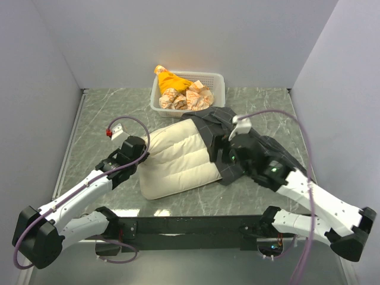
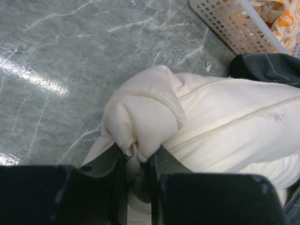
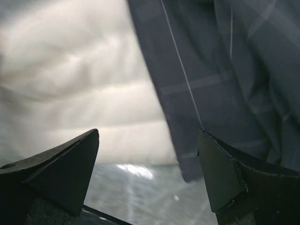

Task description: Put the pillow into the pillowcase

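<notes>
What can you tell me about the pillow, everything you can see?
The pillow is cream, soft and quilted in lengthwise channels, with a piped edge. It rests on the grey marbled table with its left end held up, its right end covered by the dark checked pillowcase, most of it bare. The left claw pinches its bunched left corner.

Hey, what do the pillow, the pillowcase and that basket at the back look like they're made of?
The pillow: soft matte cream fabric over stuffing; it bunches where the left gripper pinches it. The pillowcase: thin dark grey cloth, probably woven, with light check lines and creases. The basket: likely rigid white plastic, moulded with square holes.
</notes>
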